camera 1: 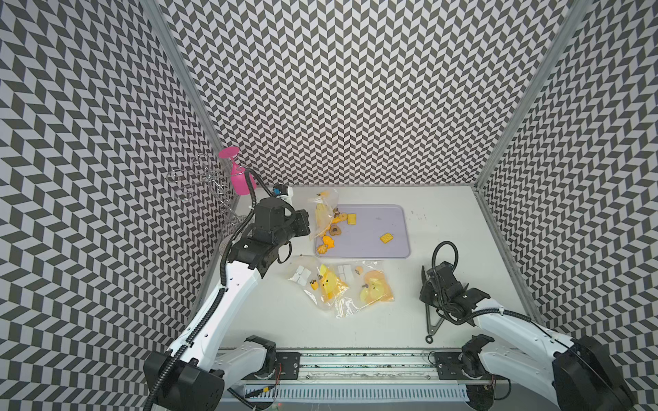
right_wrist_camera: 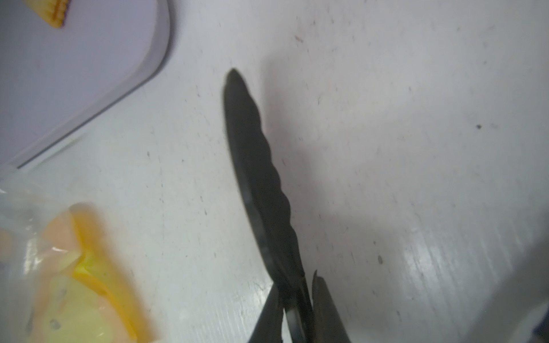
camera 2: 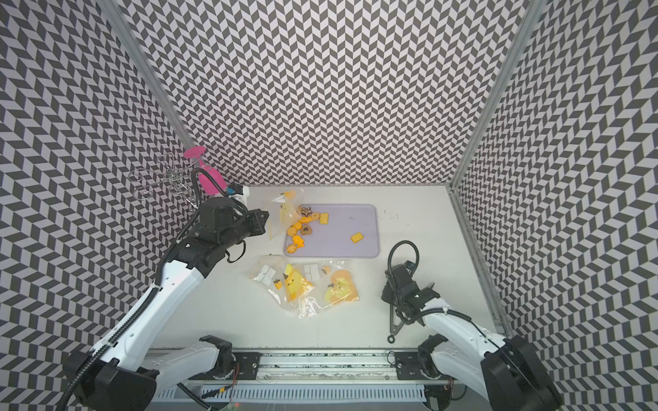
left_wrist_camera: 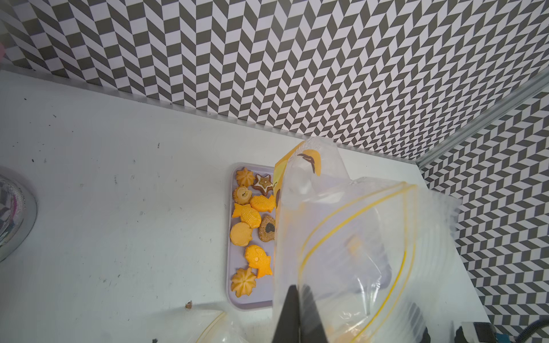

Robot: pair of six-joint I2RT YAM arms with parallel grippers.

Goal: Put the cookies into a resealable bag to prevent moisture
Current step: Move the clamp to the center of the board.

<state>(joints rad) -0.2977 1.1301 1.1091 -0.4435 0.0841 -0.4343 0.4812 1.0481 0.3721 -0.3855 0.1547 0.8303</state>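
Note:
Several orange-yellow cookies (camera 1: 333, 231) (left_wrist_camera: 251, 216) lie bunched at the left end of a lilac tray (camera 1: 377, 219) (left_wrist_camera: 230, 285). A lone cracker (camera 1: 386, 237) sits further right on it. My left gripper (camera 1: 308, 222) (left_wrist_camera: 298, 289) is shut on the rim of a clear resealable bag (camera 1: 322, 215) (left_wrist_camera: 356, 237). It holds the bag up over the tray's left edge with the mouth gaping. My right gripper (camera 1: 426, 283) (right_wrist_camera: 300, 291) stands low over the table right of the tray. Its jaws are closed on one arm of black tongs (camera 1: 432, 325) (right_wrist_camera: 261, 178).
Two clear bags with yellow chick prints (camera 1: 333, 284) (camera 1: 374, 290) lie in front of the tray. A pink goblet (camera 1: 239, 178), a wire rack (camera 1: 199, 178) and a small white box (camera 1: 285, 192) stand at the back left corner. Patterned walls close in three sides.

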